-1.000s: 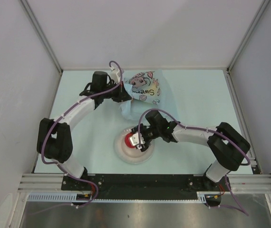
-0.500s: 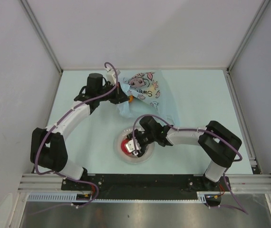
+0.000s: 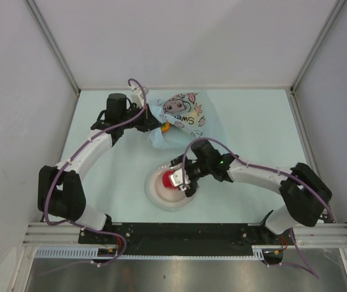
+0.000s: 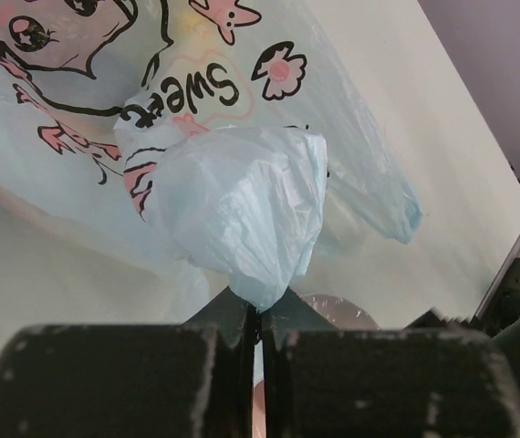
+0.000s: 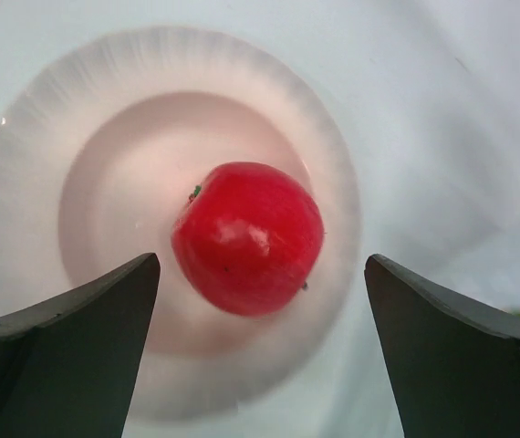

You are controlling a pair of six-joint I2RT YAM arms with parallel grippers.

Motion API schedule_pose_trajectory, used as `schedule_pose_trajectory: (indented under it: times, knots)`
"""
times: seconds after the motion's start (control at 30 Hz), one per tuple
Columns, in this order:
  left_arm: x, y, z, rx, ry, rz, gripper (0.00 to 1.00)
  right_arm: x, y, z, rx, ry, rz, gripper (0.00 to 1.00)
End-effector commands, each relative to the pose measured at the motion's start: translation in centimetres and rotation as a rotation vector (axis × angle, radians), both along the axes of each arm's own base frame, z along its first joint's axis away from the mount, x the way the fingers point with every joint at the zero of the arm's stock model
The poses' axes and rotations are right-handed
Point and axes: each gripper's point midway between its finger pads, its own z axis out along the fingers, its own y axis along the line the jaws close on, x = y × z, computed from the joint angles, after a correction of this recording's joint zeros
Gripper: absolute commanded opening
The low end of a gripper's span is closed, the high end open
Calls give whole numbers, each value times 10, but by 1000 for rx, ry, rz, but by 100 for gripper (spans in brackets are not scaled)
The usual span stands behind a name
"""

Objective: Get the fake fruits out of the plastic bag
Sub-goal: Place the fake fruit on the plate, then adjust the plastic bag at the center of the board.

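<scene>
From above, I saw the left claw (image 3: 151,120) pinching the plastic bag (image 3: 185,114), far across the tabletop (image 3: 259,121). Left wrist: its jaws were clamped on a bag fold. Right wrist: the right claw (image 5: 262,262) hung spread wide above the red apple (image 5: 247,237) on the plate (image 5: 41,182).

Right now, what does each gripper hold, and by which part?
Left gripper: the bag, pinched by a bunched fold. Right gripper: nothing, open over the apple on the plate.

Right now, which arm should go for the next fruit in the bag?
Right. The right hand is open above the red apple on the plate, holding nothing. The left hand is shut on the plastic bag, probably steadying it; an orange fruit shows beside that hand.
</scene>
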Motion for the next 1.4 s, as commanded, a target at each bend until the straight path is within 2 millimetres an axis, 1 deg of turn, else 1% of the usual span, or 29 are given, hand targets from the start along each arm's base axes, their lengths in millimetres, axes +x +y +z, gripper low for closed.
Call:
schedule_pose_trajectory:
  times: [0.0,0.13,0.17,0.27,0.33,0.37,0.4,0.43,0.47,0.5,0.53,0.57,0.6,0.63,0.67,0.7,0.73,0.77,0.8,0.83,0.87,0.97,1.03,1.1,1.13,1.17,1.23,1.27,1.37]
  knots:
    - [-10,-2,26,-53,-65,-15,0,4,-35,52,-4,-30,-16,100]
    - [-15,-6,31,-65,-71,-55,0,19,-60,71,-23,-23,-126,100]
    - [-16,-6,33,-70,-71,-63,0,30,-65,73,-20,-20,-168,100]
    - [-20,-13,43,-97,-62,-110,1,63,-63,77,11,4,-322,98]
    - [-21,-19,50,-119,-44,-152,0,90,-55,84,57,16,-428,88]
    - [-20,-21,53,-126,-38,-167,0,101,-50,72,46,48,-462,83]
    - [-18,-23,65,-137,-53,-184,0,118,-43,77,82,22,-512,70]
    - [-21,-28,64,-155,-29,-225,0,127,-39,78,114,85,-590,59]
    - [-23,-30,66,-161,-16,-243,0,146,-27,80,154,92,-634,48]
    - [-22,-32,78,-172,-29,-265,0,158,-27,81,158,106,-693,37]
    - [-24,-35,80,-179,-24,-288,0,163,-24,81,173,162,-739,34]
    - [-25,-35,82,-177,-24,-302,0,179,-13,83,201,167,-761,30]
    - [-25,-36,90,-176,-46,-315,0,189,-13,81,205,176,-810,20]
    - [-26,-36,93,-173,-61,-325,0,194,-10,79,219,231,-859,18]
    - [-27,-35,90,-148,-70,-331,0,203,-6,92,245,252,-882,15]
    - [-28,-34,90,-131,-81,-329,0,204,-6,82,222,295,-896,15]
    - [-28,-34,86,-113,-85,-327,0,207,-6,88,230,318,-903,15]
    - [-27,-32,82,-89,-101,-322,0,200,-5,86,211,375,-883,17]
    - [-30,-33,77,-80,-90,-327,0,201,-8,94,217,384,-872,22]
    - [-30,-34,73,-72,-88,-335,0,196,-9,93,203,407,-863,26]
    - [-32,-37,73,-68,-93,-348,0,193,-10,94,205,435,-860,35]
    - [-32,-39,72,-48,-101,-366,0,192,-21,95,209,530,-906,50]
    - [-33,-37,68,-32,-89,-372,0,192,-32,96,197,587,-930,54]
    - [-29,-37,68,-14,-100,-395,0,189,-38,93,182,625,-938,55]
    - [-33,-36,63,-5,-63,-412,0,188,-44,88,157,623,-956,53]
    - [-32,-37,73,-7,-80,-427,0,193,-52,82,141,598,-996,51]
    - [-38,-37,65,1,-39,-465,0,200,-65,77,139,576,-1035,51]
    - [-38,-37,66,7,-40,-470,0,207,-75,76,146,581,-1061,51]
    - [-39,-36,62,17,-37,-476,1,224,-91,71,155,536,-1135,50]
